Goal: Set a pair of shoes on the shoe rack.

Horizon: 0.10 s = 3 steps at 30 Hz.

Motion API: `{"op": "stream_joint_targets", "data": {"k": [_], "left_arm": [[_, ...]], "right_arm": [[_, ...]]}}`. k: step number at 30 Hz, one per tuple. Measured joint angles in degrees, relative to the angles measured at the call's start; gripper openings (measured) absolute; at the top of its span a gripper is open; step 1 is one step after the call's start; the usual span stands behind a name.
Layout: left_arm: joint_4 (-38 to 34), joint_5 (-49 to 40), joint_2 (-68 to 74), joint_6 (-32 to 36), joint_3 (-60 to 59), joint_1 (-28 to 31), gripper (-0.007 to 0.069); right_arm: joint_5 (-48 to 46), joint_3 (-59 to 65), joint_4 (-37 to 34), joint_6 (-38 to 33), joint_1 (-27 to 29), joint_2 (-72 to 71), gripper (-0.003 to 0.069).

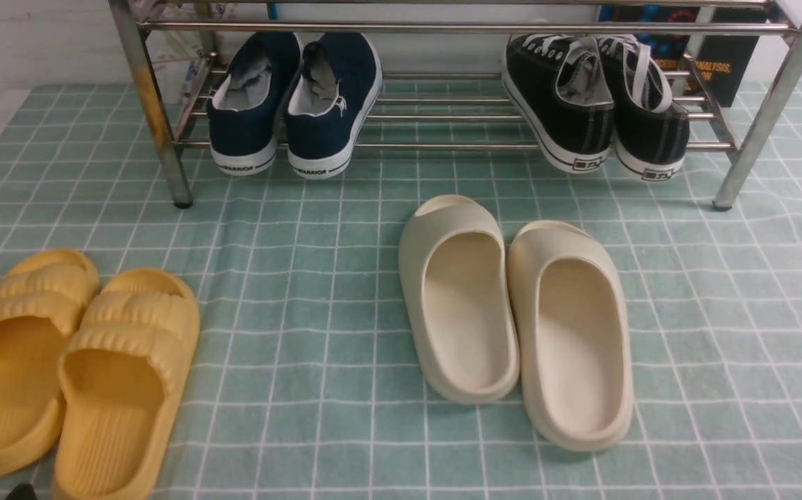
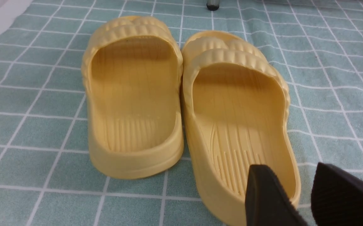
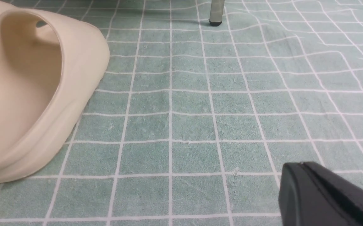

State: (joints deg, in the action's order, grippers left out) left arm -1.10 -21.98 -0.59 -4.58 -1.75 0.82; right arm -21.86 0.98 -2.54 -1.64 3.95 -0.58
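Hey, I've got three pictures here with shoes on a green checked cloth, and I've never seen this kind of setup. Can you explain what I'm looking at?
This is a two-armed robot. One camera looks forward from between its arms; one sits on each wrist. On the shoe rack stand navy slip-ons and black sneakers. On the cloth lie yellow slippers and cream slides. The left tool, open, hangs over a yellow slipper. The right tool is shut. Neither holds anything.
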Motion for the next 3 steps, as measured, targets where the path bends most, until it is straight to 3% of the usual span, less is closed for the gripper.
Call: {"op": "stream_joint_targets", "data": {"k": [3], "left_arm": [[0.0, 0.0, 0.0, 0.0, 0.0, 0.0, 0.0239]], "right_arm": [[0.0, 0.0, 0.0, 0.0, 0.0, 0.0, 0.0037]]}}
